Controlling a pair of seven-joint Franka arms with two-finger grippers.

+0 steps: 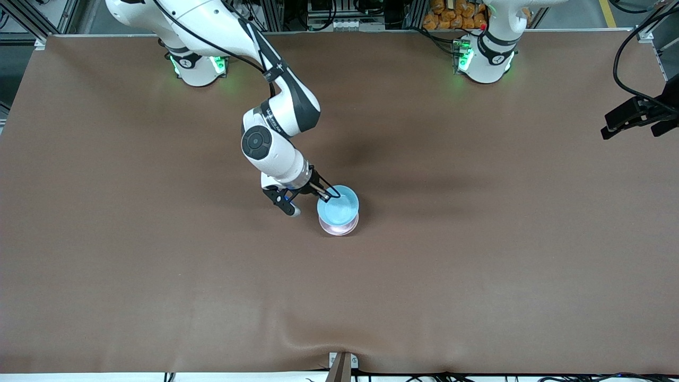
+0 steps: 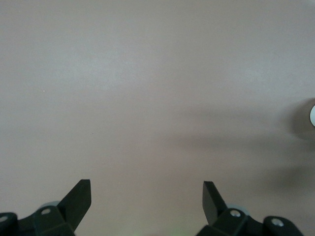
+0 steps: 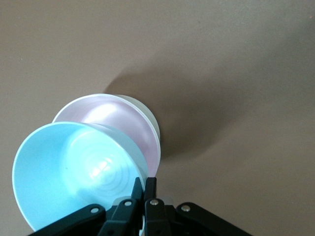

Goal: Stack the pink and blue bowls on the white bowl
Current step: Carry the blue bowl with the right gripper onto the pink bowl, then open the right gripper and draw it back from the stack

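My right gripper [image 1: 323, 195] is shut on the rim of the light blue bowl [image 1: 338, 207] near the middle of the table. It holds the bowl slightly tilted over the pink bowl [image 1: 339, 227]. In the right wrist view the fingers [image 3: 139, 186] pinch the blue bowl's [image 3: 74, 172] wall. The pink bowl [image 3: 115, 118] sits nested in the white bowl [image 3: 149, 116], of which only a strip of rim and wall shows. I cannot tell whether the blue bowl touches the pink one. My left gripper [image 2: 146, 189] is open and empty over bare table; it shows at the right edge of the front view.
The brown table cover [image 1: 477, 239] is bare around the stack. The black gripper [image 1: 636, 116] juts in at the left arm's end. A metal bracket [image 1: 342, 363] sits at the table edge nearest the front camera.
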